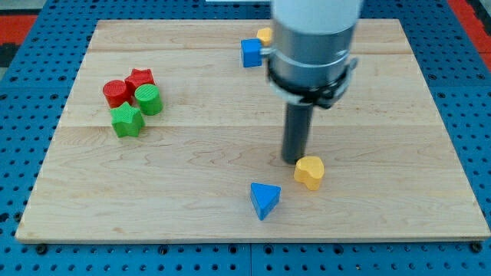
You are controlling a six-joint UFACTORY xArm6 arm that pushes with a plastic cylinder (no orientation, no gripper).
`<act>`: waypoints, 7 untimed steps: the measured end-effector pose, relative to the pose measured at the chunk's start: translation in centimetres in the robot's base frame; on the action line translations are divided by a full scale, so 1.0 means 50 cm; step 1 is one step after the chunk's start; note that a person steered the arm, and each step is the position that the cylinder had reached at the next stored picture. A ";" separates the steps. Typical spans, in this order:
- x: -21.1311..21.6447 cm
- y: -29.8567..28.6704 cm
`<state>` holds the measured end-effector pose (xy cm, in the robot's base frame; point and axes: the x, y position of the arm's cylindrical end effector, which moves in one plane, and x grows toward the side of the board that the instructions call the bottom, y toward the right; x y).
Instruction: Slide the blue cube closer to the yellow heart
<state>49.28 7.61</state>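
Tip [294,159] down on wooden board [230,192], just left of yellow heart [310,172], very close, contact not resolvable. No pincer on this rig: plain dark rod, nothing to open or close, nothing held. Rod hangs from wide grey cylinder [313,46] that fills the view's top centre-right.

Blue cube [251,53] near the view's top edge, left of the grey cylinder, well apart from tip and from yellow heart. Sits flat, one face toward camera, solid mid-blue, edges crisp. Small yellow block [265,35] just beside its upper right corner, mostly hidden behind the cylinder, shape not readable.

Yellow heart below centre, right of middle.

Blue triangle [265,200] lower left of yellow heart, near but apart, toward the view's bottom.

Cluster of four at the view's left, packed tight: red cylinder [116,93], red star [140,79], green cylinder [149,100], green star [126,120]. Well apart from everything else.

Blue pegboard [31,31] surrounds the board on all sides.
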 end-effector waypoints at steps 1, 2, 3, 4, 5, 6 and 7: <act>0.007 0.046; 0.105 -0.051; 0.031 0.003; -0.150 0.102; -0.339 0.097; -0.533 0.085; -0.557 -0.132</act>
<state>21.45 0.99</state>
